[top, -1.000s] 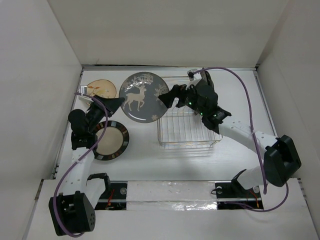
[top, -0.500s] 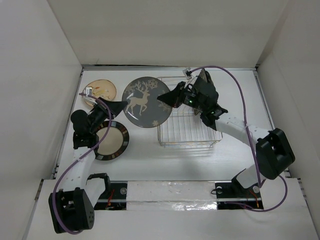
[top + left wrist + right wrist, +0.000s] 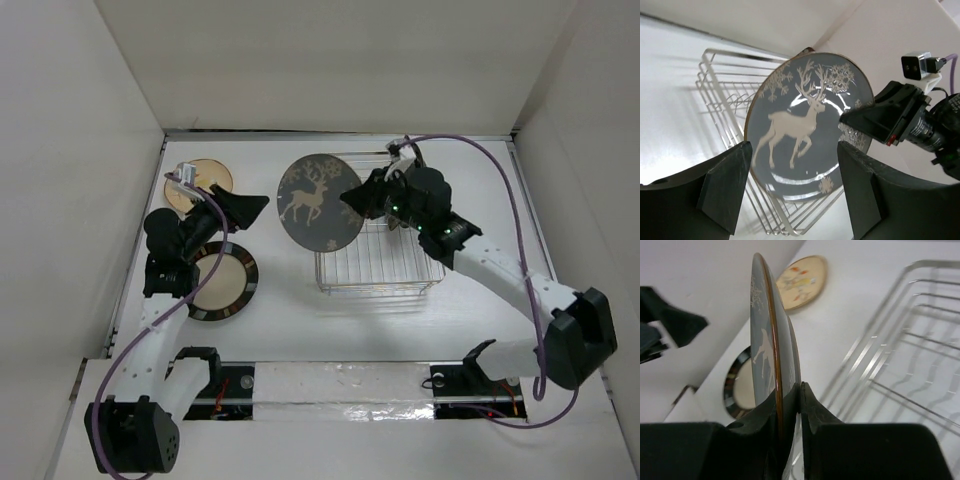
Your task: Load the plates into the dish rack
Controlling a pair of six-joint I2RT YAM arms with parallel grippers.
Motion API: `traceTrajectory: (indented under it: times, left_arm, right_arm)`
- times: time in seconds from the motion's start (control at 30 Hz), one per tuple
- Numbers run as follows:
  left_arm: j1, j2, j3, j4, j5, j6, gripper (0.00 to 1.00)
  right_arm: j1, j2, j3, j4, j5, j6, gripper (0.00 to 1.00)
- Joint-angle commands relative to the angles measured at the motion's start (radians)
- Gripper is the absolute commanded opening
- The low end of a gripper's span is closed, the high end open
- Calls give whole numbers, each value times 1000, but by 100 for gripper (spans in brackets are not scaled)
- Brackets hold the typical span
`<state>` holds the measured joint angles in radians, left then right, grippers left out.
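Nearest the arm bases, on the left, the round cream-centred plate with the dark rim [image 3: 222,280] lies flat on the white table [image 3: 290,320]. It's untouched, and only its rim offers a grip. Just above it hovers the left gripper [image 3: 245,208], jaws spread wide with nothing between them, its wrist camera looking straight at the action.

And here's the action: the right gripper [image 3: 799,390] is pinching the dark grey round plate with the white deer [image 3: 320,203] by its edge. One finger is on each face, and the plate is tipped up nearly on edge. It hangs at the left side of the rectangular chrome wire dish rack [image 3: 380,262], not yet seated between the prongs.

This looks like glazed ceramic: stiff, fairly heavy, slick and brittle. A rim pinch leaves most of the weight hanging off the fingers, so I'd expect it to want to swivel or slip. A knock against the wire could chip it.

Farthest back on the left, the tan round floral plate [image 3: 205,178] lies flat on the table.

The count: four plates in view. There's one rack, and one plate is already standing in it, mostly hidden by the right gripper.
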<state>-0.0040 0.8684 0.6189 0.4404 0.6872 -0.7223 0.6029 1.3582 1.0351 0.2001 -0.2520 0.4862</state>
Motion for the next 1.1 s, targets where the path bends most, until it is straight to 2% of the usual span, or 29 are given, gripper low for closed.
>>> traceTrajectory:
  times: [0.0,0.13,0.23,0.4,0.5,0.67,1.07]
  left_arm:
    - [-34,-8,84,-46,-44,100,66]
    - [-89,20,73,-23,-31,84,66]
    - [-137,41,64,-16,-37,81,66]
    - [-155,60,4,58,-2,32,65]
    - [-156,93,-2,43,15,38,65]
    - [-156,67,5,-6,-38,92,65]
    - [-156,116,24,-42,-41,118,65]
  right_arm:
    - [-15,-139,114,-26,320,-78,0]
    - [-15,-209,148,-163,526,-139,0]
    - [-15,-205,206,-282,693,-202,0]
    - [-15,-110,357,-386,945,-329,0]
    - [-26,-41,436,-422,1028,-382,0]
    - [-35,38,510,-473,1057,-413,0]
    - [-54,154,484,-465,1014,-416,0]
